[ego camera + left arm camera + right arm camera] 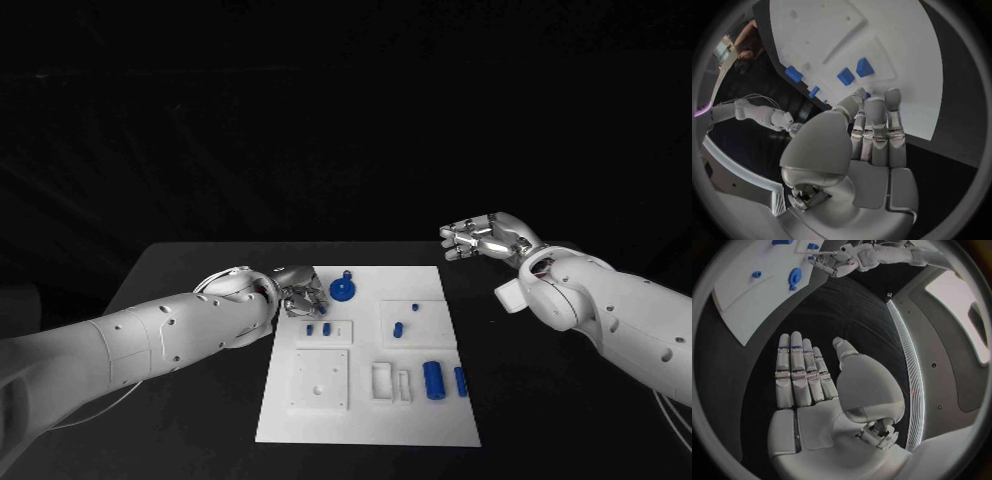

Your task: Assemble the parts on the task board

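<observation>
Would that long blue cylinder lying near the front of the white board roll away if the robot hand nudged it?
Probably. The long blue cylinder lies on its round side on the flat white board, so a sideways nudge would likely roll it. It looks rigid and small, probably light.

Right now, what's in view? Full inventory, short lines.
Table: one, black, under everything.
Task board: one, white plate, middle of the table.
Round part: one, blue, far end of the board.
Cylinder parts: two, blue, lying side by side on the board's right, near end.
Small parts: several, blue, mid-board; exact count unclear.
Left robot hand: silver, at the board's far left edge, holding a small blue part.
Right robot hand: silver, off the board, fingers apart, empty.
</observation>
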{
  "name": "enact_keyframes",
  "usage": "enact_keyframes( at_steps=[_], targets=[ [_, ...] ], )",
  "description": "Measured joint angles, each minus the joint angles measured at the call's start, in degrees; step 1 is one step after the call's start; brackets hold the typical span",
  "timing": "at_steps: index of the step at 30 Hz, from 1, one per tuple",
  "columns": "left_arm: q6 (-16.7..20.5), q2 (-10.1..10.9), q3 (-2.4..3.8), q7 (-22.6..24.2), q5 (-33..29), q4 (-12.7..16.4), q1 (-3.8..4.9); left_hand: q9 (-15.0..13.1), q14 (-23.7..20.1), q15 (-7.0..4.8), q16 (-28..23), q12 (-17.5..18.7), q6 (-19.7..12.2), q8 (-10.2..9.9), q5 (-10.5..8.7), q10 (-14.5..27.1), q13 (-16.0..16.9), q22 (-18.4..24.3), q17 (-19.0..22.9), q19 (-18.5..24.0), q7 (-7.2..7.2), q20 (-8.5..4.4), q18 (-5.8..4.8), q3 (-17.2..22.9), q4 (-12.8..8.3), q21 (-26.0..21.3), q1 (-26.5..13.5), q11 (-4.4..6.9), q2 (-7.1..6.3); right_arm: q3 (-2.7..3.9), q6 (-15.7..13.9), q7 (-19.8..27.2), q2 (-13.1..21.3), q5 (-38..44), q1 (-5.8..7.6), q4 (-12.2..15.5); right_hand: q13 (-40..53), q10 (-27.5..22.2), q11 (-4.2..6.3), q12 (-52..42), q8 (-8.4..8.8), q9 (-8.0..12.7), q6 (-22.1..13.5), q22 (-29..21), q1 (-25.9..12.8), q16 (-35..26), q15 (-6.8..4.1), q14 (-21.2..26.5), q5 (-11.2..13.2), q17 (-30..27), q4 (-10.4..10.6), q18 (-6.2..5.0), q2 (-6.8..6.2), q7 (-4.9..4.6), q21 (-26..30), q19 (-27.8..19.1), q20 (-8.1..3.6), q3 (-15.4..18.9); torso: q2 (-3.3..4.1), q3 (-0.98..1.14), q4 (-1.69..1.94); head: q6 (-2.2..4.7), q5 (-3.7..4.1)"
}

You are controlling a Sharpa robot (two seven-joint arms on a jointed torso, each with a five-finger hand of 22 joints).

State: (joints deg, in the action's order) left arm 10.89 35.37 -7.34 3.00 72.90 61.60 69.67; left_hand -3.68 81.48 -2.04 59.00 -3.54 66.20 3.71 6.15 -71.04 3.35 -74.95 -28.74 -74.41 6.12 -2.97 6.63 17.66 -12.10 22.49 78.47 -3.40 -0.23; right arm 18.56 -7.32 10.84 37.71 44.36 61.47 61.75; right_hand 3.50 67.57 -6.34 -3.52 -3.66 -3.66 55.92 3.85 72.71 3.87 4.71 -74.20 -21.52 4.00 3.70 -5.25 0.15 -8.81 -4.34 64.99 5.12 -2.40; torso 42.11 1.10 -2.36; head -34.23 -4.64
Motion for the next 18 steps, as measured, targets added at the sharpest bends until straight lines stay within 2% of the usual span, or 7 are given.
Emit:
enact_keyframes(
  at_steps=[16, 18],
  targets=[
    [-0.10, -1.22, -0.05, -0.82, 0.17, -1.38, -0.03, 0.02, -0.42, 0.01, 0.00, -0.01, -0.14, 0.00, 0.00, 0.38, 0.04, 0.02, 0.00, 0.42, -0.14, -0.01, -0.12, 0.00, 0.00, 0.00, -0.20, -0.13, 0.20, 0.00, 0.01, -0.02, 0.07, 0.00, 0.00, -0.05, 0.00, 0.00, 0.00, 0.00, 0.00, 0.00, 0.00, 0.00, 0.00, 0.00, 0.00, 0.00, 0.00, 0.00, 0.00, 0.00, 0.00, 0.00, 0.00, 0.00, 0.00, 0.00, 0.07, 0.01, -0.07, -0.08, -0.15],
    [-0.22, -1.39, -0.02, -1.00, 0.19, -1.55, -0.02, 0.01, -0.42, 0.01, 0.00, -0.01, -0.14, 0.00, 0.00, 0.51, 0.07, 0.02, 0.00, 0.42, -0.14, -0.01, -0.13, 0.00, 0.00, 0.00, -0.20, -0.11, 0.20, 0.00, 0.01, -0.02, 0.07, 0.00, 0.00, -0.06, 0.00, 0.00, 0.00, 0.00, 0.00, 0.02, 0.00, 0.00, 0.00, 0.00, 0.00, 0.00, 0.00, 0.00, 0.00, 0.00, 0.00, 0.00, 0.00, 0.00, 0.00, 0.00, 0.07, 0.01, -0.07, -0.08, 0.03]
  ],
)
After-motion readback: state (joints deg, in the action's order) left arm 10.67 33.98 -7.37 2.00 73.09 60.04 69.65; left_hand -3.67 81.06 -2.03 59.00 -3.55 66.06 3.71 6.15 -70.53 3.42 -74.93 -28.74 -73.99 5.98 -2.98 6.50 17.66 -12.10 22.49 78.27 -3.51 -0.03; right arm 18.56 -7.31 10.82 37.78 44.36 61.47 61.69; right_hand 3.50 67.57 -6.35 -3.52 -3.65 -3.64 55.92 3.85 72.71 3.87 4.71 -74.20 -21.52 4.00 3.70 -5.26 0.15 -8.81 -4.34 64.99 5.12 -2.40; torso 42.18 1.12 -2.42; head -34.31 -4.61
